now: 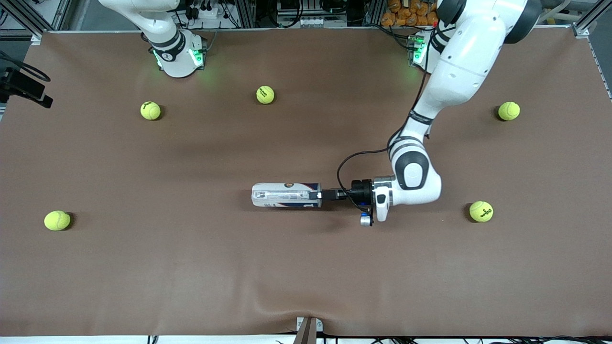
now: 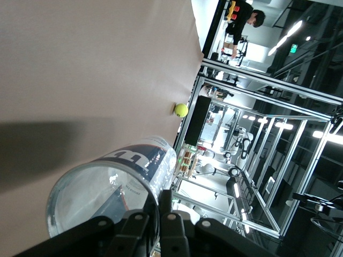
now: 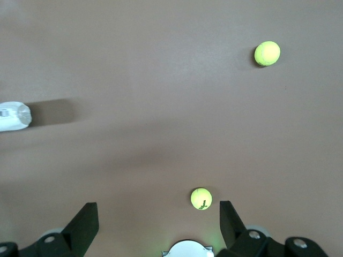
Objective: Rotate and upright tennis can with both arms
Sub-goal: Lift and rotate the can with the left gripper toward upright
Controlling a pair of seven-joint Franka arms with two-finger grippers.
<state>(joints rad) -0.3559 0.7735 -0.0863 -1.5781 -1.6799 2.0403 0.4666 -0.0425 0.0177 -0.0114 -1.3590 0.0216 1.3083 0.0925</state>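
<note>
So the tennis can (image 1: pixel 286 195) is held sideways above the middle of the table, and the left gripper (image 1: pixel 319 195) has its fingers pinched on the open rim, probably to lever it upright. Up by its base, the right gripper (image 3: pixel 158 220) waits, fingers spread wide.

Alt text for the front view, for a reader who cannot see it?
The left gripper pinches the rim of the tennis can, held on its side above the middle of the table. Five tennis balls lie scattered around.
</note>
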